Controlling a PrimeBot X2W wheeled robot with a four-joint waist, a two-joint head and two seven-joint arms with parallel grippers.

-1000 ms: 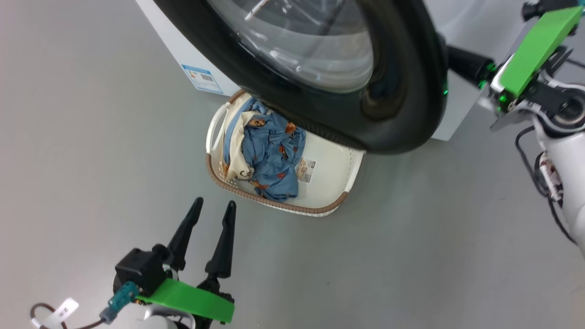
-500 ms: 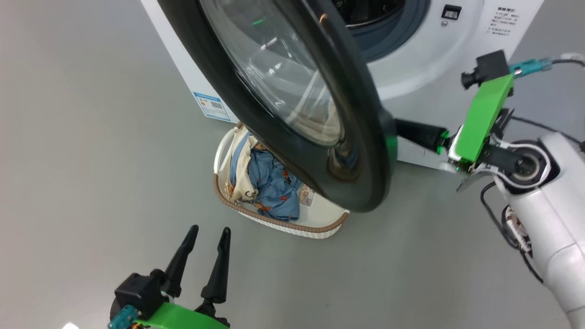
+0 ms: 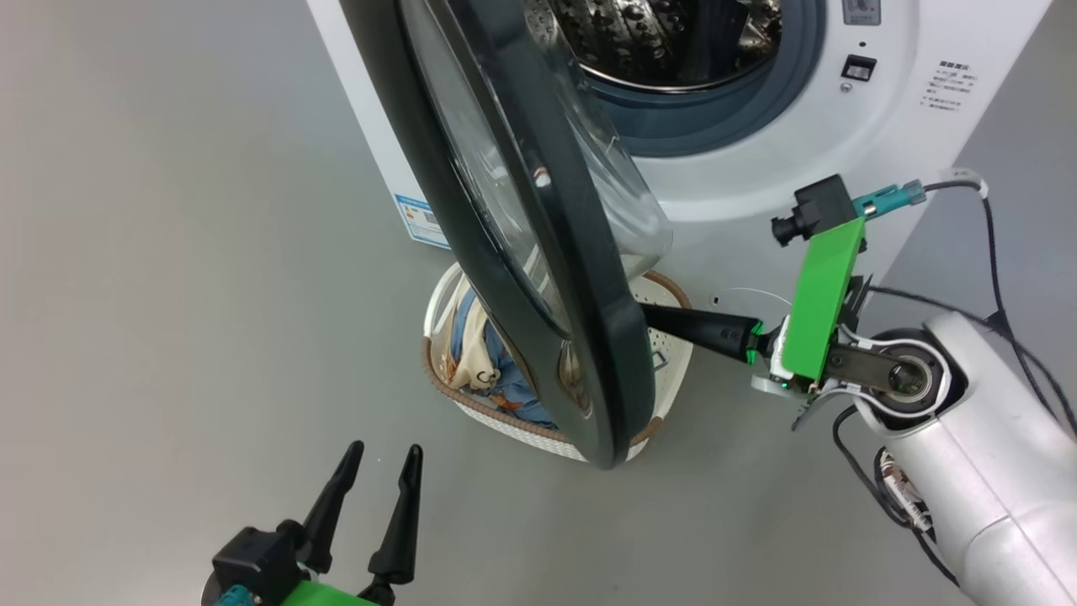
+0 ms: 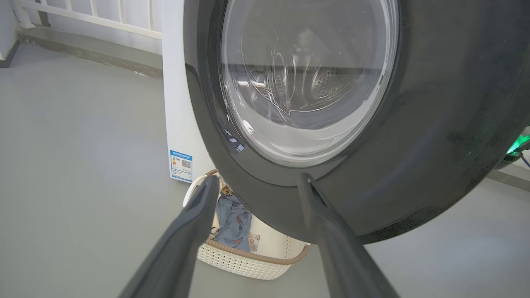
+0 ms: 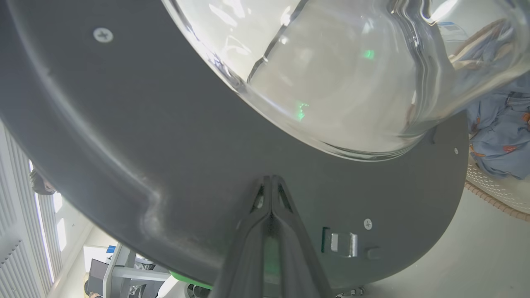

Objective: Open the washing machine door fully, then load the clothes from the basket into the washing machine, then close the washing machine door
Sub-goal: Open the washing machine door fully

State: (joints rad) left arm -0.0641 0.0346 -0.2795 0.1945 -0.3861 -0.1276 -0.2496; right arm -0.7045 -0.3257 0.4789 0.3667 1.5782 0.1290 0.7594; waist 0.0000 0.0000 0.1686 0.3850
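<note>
The washing machine door (image 3: 589, 337) stands swung out, edge-on in the head view, its glass bowl facing the steel drum (image 3: 673, 42) of the white washing machine (image 3: 892, 126). My right gripper (image 3: 649, 316) is shut with nothing in it. In the right wrist view its tips (image 5: 271, 179) press on the door's dark inner face, beside the metal latch (image 5: 343, 242). Below the door sits the basket (image 3: 673, 379) with the blue printed clothes (image 3: 496, 379). My left gripper (image 3: 383, 454) hangs open over the floor, short of the basket (image 4: 248, 260) and the door's outer face (image 4: 434, 124).
A blue energy sticker (image 4: 181, 164) marks the machine's front panel. Grey floor (image 3: 168, 252) lies open to the left of and in front of the basket. A white railing (image 4: 103, 16) runs along the far wall. Cables (image 3: 1001, 278) trail from my right arm.
The head camera has shifted, bringing the drum into view. The door has swung wider, from facing the camera to edge-on, with the shut right gripper following on its inner side. The left gripper stays open.
</note>
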